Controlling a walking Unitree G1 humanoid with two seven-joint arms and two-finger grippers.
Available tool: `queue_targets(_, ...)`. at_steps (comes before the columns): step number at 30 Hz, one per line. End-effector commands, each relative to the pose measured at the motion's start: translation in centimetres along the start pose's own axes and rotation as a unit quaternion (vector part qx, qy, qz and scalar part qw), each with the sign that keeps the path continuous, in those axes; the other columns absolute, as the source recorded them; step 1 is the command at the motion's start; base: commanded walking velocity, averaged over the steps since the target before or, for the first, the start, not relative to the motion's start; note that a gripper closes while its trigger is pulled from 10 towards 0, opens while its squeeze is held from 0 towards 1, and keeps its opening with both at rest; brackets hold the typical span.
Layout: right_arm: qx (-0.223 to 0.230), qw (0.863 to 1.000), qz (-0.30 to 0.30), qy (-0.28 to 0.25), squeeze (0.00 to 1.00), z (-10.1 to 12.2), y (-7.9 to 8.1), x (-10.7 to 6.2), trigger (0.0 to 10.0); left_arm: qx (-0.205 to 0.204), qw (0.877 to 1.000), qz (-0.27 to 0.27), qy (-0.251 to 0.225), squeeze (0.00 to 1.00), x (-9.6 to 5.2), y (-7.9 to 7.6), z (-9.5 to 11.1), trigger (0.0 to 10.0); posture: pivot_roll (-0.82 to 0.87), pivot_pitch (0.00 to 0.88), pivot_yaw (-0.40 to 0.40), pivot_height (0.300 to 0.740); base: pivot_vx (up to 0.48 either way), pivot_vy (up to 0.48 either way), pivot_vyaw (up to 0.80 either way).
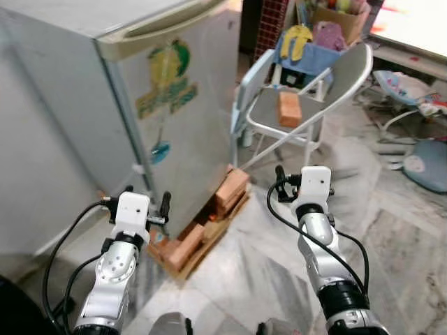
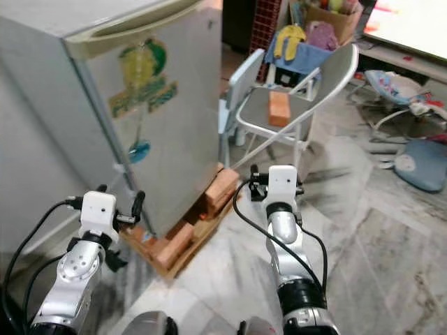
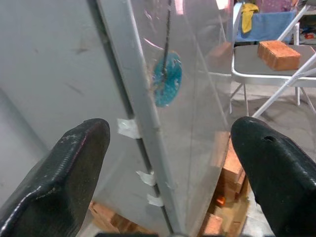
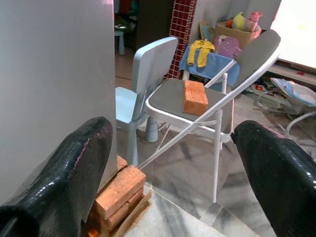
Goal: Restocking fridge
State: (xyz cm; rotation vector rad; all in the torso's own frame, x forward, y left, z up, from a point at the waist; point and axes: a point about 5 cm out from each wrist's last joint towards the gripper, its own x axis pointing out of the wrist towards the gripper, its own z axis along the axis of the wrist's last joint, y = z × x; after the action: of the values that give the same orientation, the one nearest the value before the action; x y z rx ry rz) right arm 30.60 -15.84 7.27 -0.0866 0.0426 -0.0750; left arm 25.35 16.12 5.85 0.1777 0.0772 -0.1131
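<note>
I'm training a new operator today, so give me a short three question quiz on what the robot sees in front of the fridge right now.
1. True or false: the fridge door is shut.
2. What lies on the seat of the grey folding chair? A) a brick B) a bottle C) a towel
3. Fill in: the fridge stands raised on a wooden board and ____.

Key:
1. True; both the left gripper and the right gripper are open, holding nothing.
2. A, a brick.
3. Bricks, stacked under its front corner.
</note>
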Motion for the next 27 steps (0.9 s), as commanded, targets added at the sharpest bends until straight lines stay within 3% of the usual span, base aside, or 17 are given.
queue_targets(1, 0.001, 0.999, -0.028, 0.019, 0.00, -0.67, -1.36, -0.12, 10.0, -0.002, 1.000, -0.010, -0.003, 0.00, 0.10, -0.61, 0.09, 10.0, 0.11, 0.000, -0.012, 0.740, 0.000, 0.465, 0.00)
queue_targets(5, 0.006, 0.999, -0.028, 0.015, 0.00, -0.75, -1.31, -0.27, 10.0, 0.005, 1.000, 0.002, -0.029, 0.00, 0.04, -0.35, 1.00, 10.0, 0.11, 0.000, -0.011, 0.740, 0.000, 0.061, 0.00)
queue_targets(11, 0.011, 0.999, -0.031, 0.023, 0.00, -1.20, -0.98, -0.57, 10.0, 0.004, 1.000, 0.009, -0.016, 0.00, 0.31, -0.06, 0.60, 10.0, 0.11, 0.000, -0.011, 0.740, 0.000, 0.000, 0.00)
queue_targets(23, 0.003, 0.999, -0.031, 0.014, 0.00, -0.81, -1.16, -0.31, 10.0, 0.005, 1.000, 0.005, -0.024, 0.00, 0.70, -0.73, 0.94, 10.0, 0.09, 0.000, -0.013, 0.740, 0.000, 0.000, -0.53)
queue_targets(27, 0.001, 0.999, -0.033, 0.011, 0.00, -0.74, -1.53, -0.27, 10.0, 0.005, 1.000, 0.008, -0.024, 0.00, 0.78, -0.71, 0.84, 10.0, 0.09, 0.000, -0.012, 0.740, 0.000, 0.000, 0.00)
